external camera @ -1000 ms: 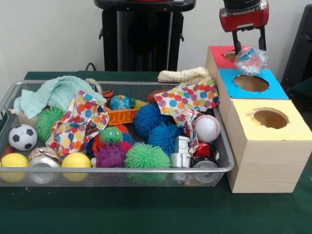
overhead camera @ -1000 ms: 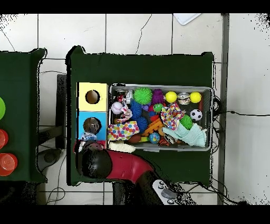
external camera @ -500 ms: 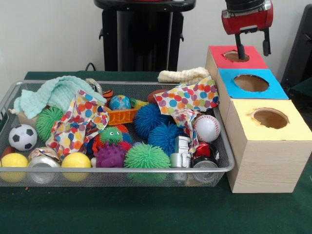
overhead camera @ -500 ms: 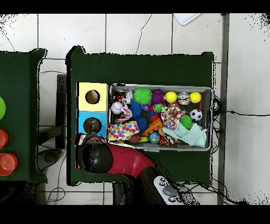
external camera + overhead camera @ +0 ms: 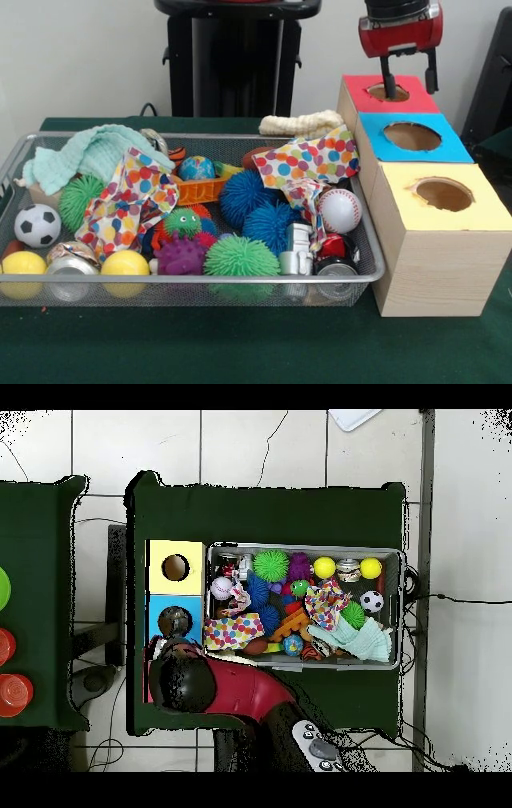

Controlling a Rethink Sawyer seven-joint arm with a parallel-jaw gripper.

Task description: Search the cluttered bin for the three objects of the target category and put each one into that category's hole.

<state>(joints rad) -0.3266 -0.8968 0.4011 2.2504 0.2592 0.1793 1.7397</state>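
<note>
Red-topped box at one o'clock sits beneath the empty claw — fingers spread apart over its hole — while the wire bin of clutter fills the worktop's left.

Wire, cloth, rubber and wood under a glossy red gripper

The gripper has a shiny red plastic shell and matt black fingers. Right under it the box shows pale raw wood grain with matt coloured paper tops. Off to one side, the bin is fine metal mesh holding spiky rubber balls, soft printed cloth, a glossy baseball, all on a matt green felt tabletop.
</note>
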